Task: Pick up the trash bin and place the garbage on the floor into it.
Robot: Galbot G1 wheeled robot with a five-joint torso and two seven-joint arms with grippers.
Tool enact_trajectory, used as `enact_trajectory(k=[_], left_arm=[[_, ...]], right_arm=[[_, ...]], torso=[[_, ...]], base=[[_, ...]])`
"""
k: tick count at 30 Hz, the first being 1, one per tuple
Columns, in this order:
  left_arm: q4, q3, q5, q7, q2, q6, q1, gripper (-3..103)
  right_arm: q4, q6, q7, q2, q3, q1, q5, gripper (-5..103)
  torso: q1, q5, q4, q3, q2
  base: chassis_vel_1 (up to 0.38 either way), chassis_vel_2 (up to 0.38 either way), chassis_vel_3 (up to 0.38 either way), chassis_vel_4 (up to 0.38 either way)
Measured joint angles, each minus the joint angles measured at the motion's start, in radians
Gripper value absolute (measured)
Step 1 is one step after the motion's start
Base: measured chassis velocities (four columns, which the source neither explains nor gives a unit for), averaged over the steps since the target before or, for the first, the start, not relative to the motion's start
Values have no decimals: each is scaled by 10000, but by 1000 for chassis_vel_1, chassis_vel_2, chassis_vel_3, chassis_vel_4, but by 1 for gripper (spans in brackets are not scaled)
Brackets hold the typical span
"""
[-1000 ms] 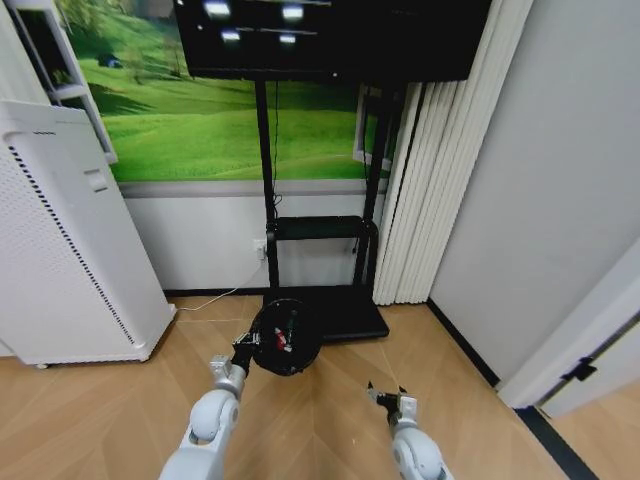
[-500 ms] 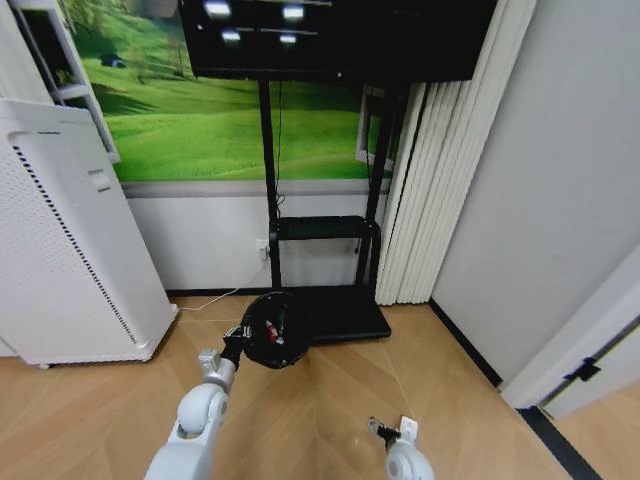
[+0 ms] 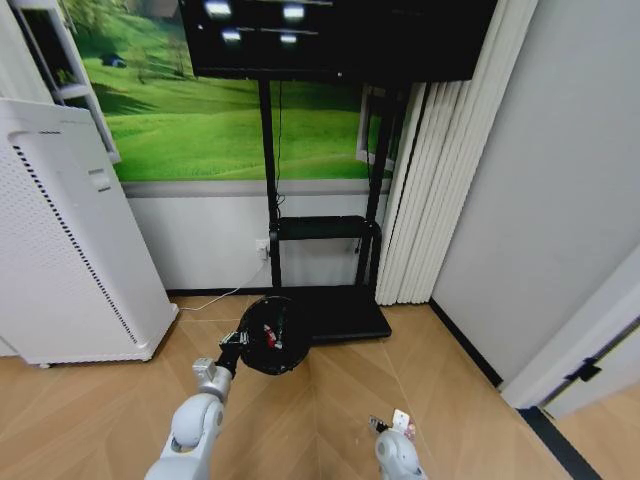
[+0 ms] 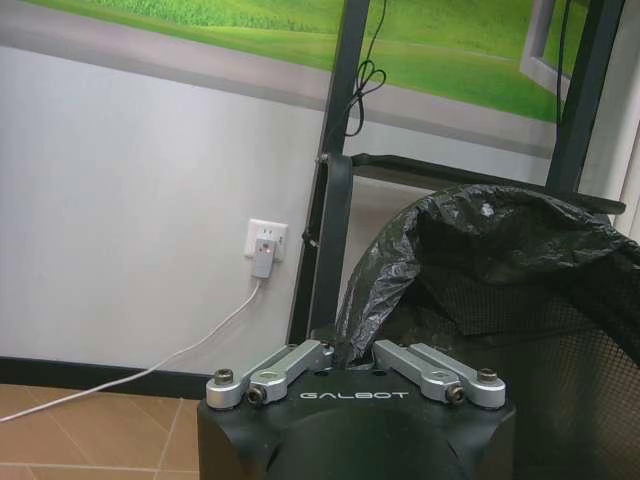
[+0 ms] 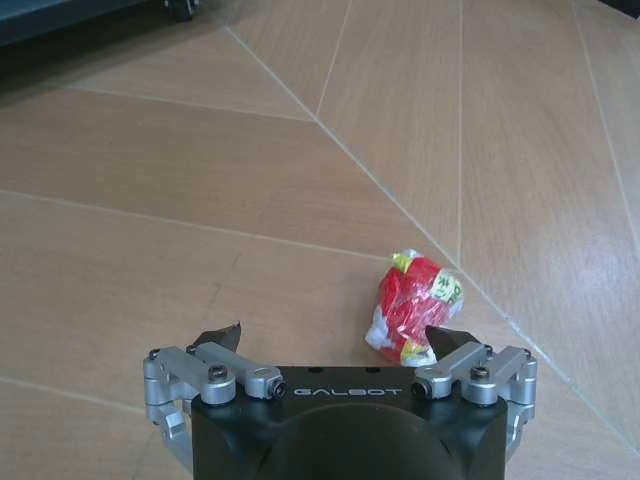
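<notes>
My left gripper (image 3: 233, 348) is shut on the rim of the trash bin (image 3: 270, 334), a black mesh basket lined with a black bag, held off the floor and tipped toward me. Red and green pieces show inside it. In the left wrist view the fingers (image 4: 300, 362) pinch the bag-covered rim of the bin (image 4: 500, 290). My right gripper (image 5: 332, 337) hangs open just above the floor. A crumpled red-and-white wrapper, the garbage (image 5: 413, 305), lies beside one fingertip. The right gripper (image 3: 390, 426) and the wrapper (image 3: 403, 421) also show low in the head view.
A black TV stand base (image 3: 340, 315) sits right behind the bin, with a white cable (image 3: 205, 301) running to a wall socket. A tall white perforated appliance (image 3: 70, 250) stands on the left. White curtains (image 3: 430, 190) and a wall close off the right.
My right arm has dropped lower and drawn back toward the bottom of the head view. The left arm has shifted the bin slightly to the left.
</notes>
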Motion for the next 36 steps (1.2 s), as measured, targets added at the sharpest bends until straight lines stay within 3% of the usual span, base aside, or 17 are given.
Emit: enact_trajectory(k=[10,19,36], left_arm=[[-213,69,26,-62,-25,1,62,3],[-164,45,27,-135,-65,2,27,3],[-31,268,85,-255,-178,15,-130,3]], right_arm=[[-409,91,203,-274,38,172,246,100],[-1794,603,-25,-264,23,989,115,100],[-1709,776,9,-325,117,586,279,100]], torso=[[0,0,-3,0,0],[0,1,1,0,0],[0,0,-1,-1,0]], base=[[0,0,0,0],[0,0,0,0],[0,0,0,0]])
